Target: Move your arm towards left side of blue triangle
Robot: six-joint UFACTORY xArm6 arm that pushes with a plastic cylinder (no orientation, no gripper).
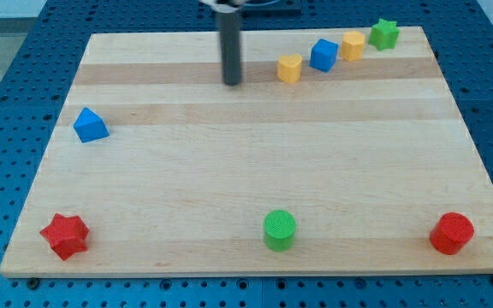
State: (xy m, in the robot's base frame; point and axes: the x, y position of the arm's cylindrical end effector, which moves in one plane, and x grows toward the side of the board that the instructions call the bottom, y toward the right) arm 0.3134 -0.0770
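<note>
The blue triangle lies near the left edge of the wooden board, in its upper half. My tip stands near the view's top centre, well to the right of and above the blue triangle, touching no block. A yellow block sits just right of my tip.
A row runs up to the right: the yellow block, a blue cube, another yellow block, a green star. Along the bottom lie a red star, a green cylinder and a red cylinder.
</note>
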